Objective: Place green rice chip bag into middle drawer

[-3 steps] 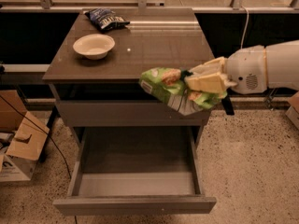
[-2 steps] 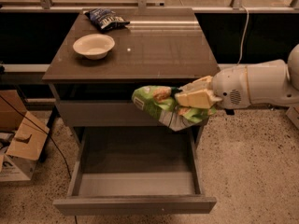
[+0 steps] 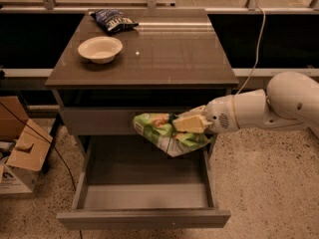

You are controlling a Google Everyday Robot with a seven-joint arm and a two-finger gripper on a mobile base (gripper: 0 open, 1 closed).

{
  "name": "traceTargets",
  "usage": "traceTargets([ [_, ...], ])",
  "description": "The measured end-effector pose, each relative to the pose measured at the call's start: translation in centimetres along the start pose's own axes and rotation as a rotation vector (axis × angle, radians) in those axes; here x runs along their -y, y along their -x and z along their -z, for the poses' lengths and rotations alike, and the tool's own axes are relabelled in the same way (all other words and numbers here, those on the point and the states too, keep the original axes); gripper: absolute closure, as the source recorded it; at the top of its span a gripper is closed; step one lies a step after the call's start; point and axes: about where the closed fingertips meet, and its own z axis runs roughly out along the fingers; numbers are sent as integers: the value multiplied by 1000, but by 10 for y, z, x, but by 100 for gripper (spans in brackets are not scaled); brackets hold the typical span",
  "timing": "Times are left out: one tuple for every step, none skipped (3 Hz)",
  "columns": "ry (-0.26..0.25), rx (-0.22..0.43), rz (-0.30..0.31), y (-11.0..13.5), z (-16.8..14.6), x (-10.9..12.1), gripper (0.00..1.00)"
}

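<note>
Claw (image 3: 192, 124) clamped on green rice chip bag (image 3: 158, 131), hanging above open middle drawer (image 3: 144, 218), nr its back end.

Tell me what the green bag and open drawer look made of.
The green rice chip bag looks like thin plastic film, crinkled and slightly shiny; the gripper holds it over the middle drawer, which is matte grey, painted metal or laminate, cannot tell which.

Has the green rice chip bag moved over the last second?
Yes. The gripper has carried the green rice chip bag down and slightly left, from higher than the tabletop to above the open middle drawer.
</note>
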Motion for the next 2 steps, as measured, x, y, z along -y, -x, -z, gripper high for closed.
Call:
traceTargets([
  [4, -20, -52, -8, -21, 10, 100],
  [25, -39, -95, -19, -56, 23, 100],
])
